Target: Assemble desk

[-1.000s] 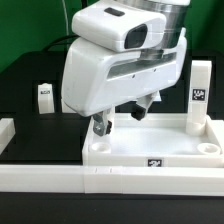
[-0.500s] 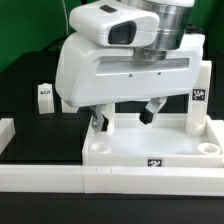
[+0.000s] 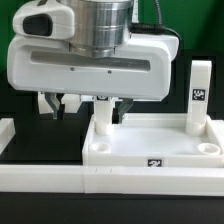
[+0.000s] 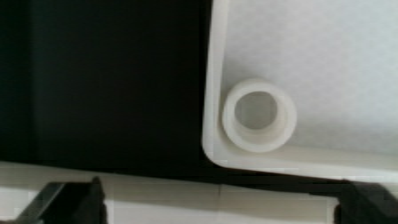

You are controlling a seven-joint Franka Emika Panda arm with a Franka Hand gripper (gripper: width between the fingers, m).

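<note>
White plastic on black: wide-open gripper [image 3: 82,108] hanging empty over one corner of the desk panel [image 3: 150,148]

The panel lies flat on the black table [image 3: 22,135], just behind the front border rail [image 3: 60,182], which I'd guess keeps it from sliding far. One leg [image 3: 200,92] already stands upright in the far corner on the exterior view's right. The jaws are spread on the exterior view's left, one finger over the table and one over the panel, and the wrist view looks right at a corner hole [image 4: 262,115]. It's probably passing that corner on its way to the loose legs.
</note>
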